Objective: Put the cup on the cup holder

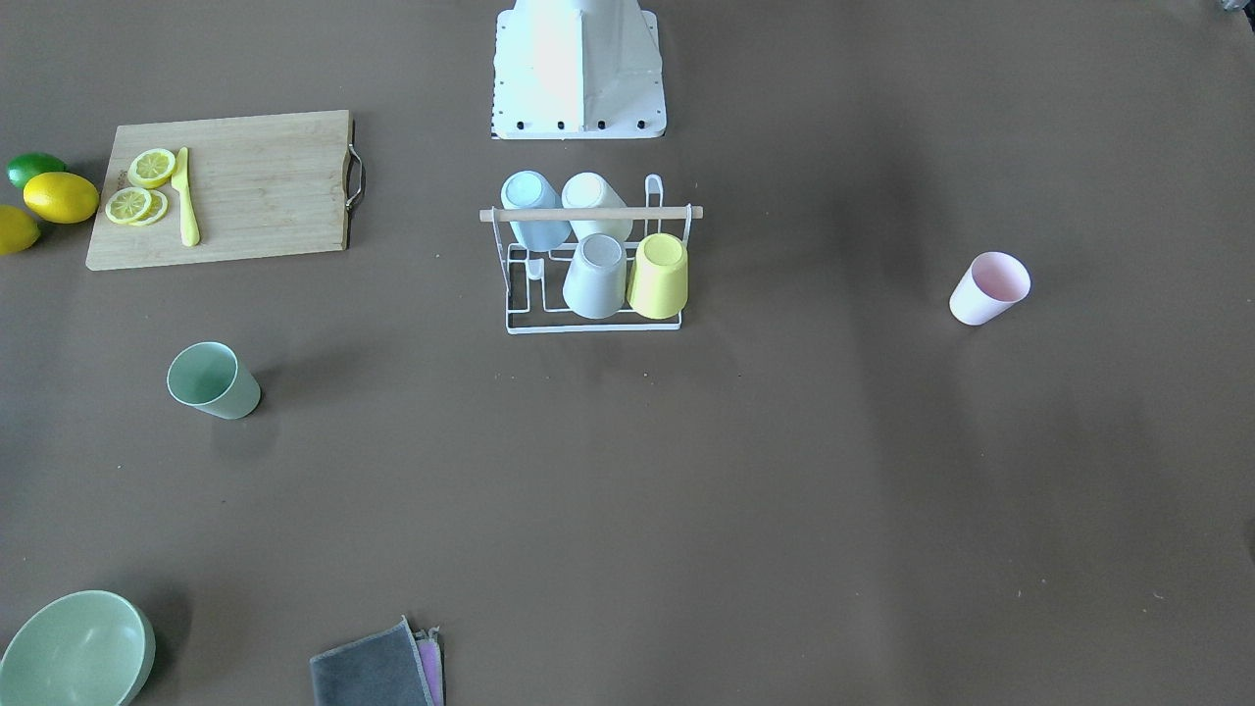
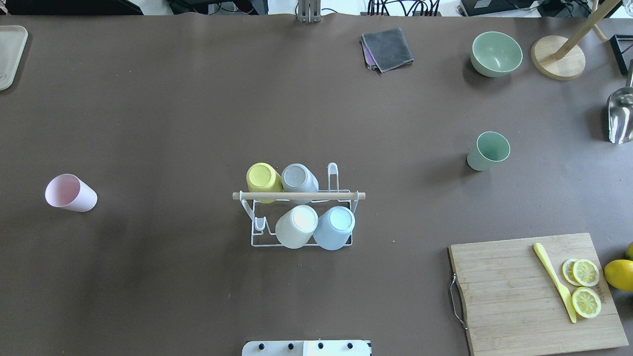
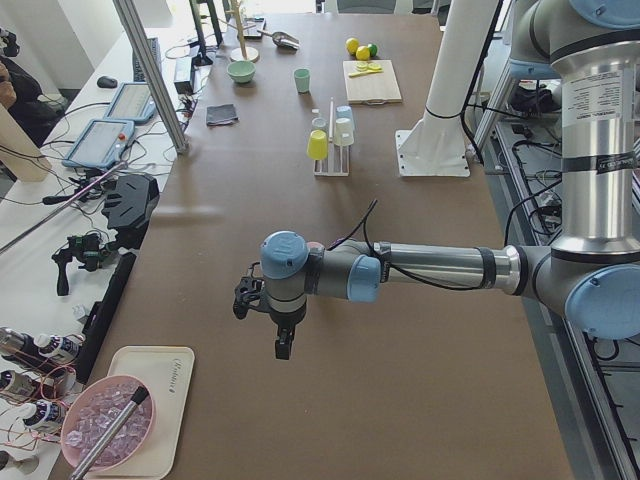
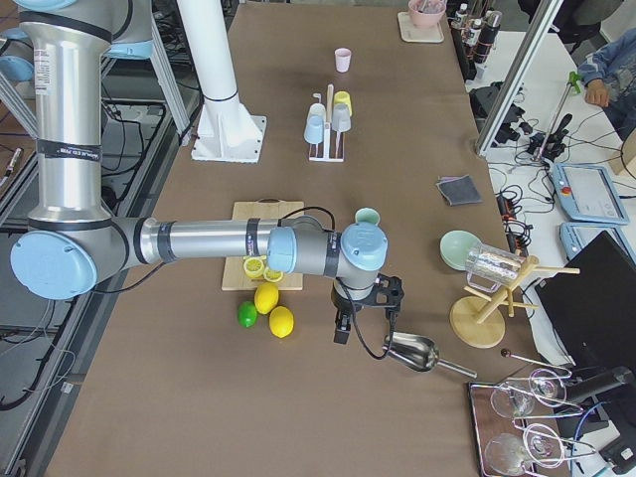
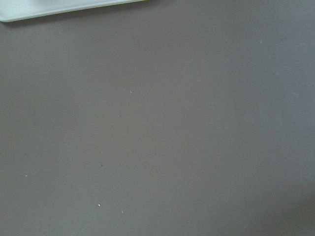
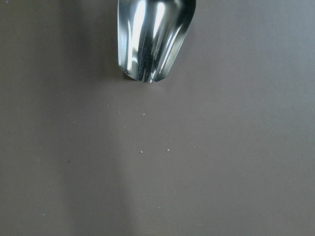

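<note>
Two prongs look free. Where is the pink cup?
Overhead view: the pink cup stands alone on the robot's left, far from the cup holder at centre.

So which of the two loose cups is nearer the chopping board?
The green cup, standing upright between the green bowl and the wooden cutting board. The pink cup stands far across the table, beyond the cup holder.

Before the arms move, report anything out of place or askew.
Nothing looks tipped or spilled. The pink cup and green cup stand upright on the table, apart from the cup holder, which carries four inverted cups.
</note>
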Motion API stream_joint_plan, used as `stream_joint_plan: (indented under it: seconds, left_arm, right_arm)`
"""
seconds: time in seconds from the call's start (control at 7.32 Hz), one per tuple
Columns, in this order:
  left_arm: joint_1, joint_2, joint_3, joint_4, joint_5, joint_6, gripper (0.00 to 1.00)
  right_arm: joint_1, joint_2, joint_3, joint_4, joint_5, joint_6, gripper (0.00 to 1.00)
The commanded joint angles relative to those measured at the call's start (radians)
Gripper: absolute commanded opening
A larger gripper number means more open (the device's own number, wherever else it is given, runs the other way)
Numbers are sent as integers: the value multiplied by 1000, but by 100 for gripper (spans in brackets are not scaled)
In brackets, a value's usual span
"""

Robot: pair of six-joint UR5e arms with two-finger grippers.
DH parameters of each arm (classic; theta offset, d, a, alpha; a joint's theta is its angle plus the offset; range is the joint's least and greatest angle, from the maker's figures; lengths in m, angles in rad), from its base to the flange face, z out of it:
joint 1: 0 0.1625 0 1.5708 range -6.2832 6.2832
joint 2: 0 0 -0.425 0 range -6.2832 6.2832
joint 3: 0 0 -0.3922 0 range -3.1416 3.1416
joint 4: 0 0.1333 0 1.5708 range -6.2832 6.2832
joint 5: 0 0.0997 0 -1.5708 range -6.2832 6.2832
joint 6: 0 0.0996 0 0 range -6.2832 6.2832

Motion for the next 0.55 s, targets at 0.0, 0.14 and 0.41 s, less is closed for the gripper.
stream_joint_plan:
  seconds: [0.0, 0.14, 0.41]
  left_arm:
    - [1, 0, -1, 0, 0, 0, 98]
    - [-1, 0, -1, 0, -1, 0, 98]
    - [1, 0, -1, 0, -1, 0, 98]
  right_arm:
    - [0, -3, -6, 3, 1, 1, 100]
    - [-2, 0, -6, 1, -1, -1, 100]
    - [-3, 0, -6, 1, 1, -4, 100]
